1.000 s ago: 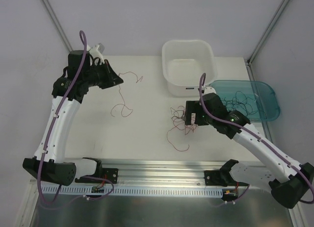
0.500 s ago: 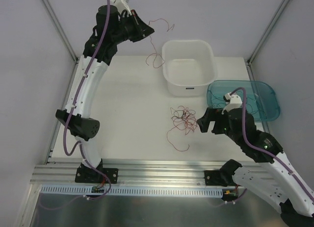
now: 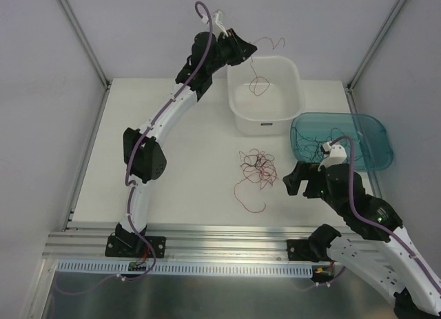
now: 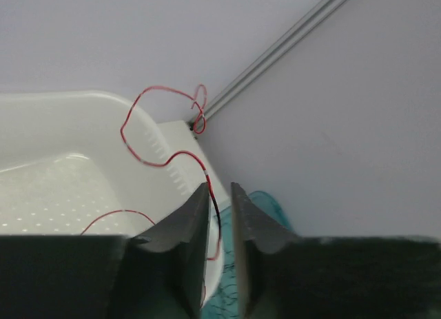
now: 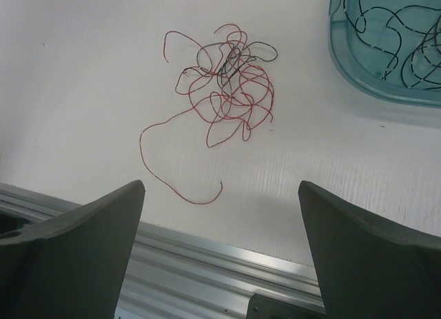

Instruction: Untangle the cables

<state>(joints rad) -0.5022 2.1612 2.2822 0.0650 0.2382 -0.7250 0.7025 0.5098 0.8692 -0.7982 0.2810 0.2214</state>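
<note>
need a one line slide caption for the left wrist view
Left tool pinching a curly red wire, dangling it above the white tub.

cables (image 5: 229, 85): red, black | tub (image 3: 264, 59): white | tray (image 3: 381, 129): clear teal

Strand (image 3: 258, 85) over tub (image 3: 265, 123), tangle (image 5: 227, 85) on table (image 3: 172, 140)!
Tub sits below the left gripper (image 4: 220, 195), whose strand dangles over it; tangle lies on the table just ahead of the right gripper (image 5: 220, 188), tray (image 5: 344, 64) ahead to its right holding more cables (image 5: 406, 29).
</note>
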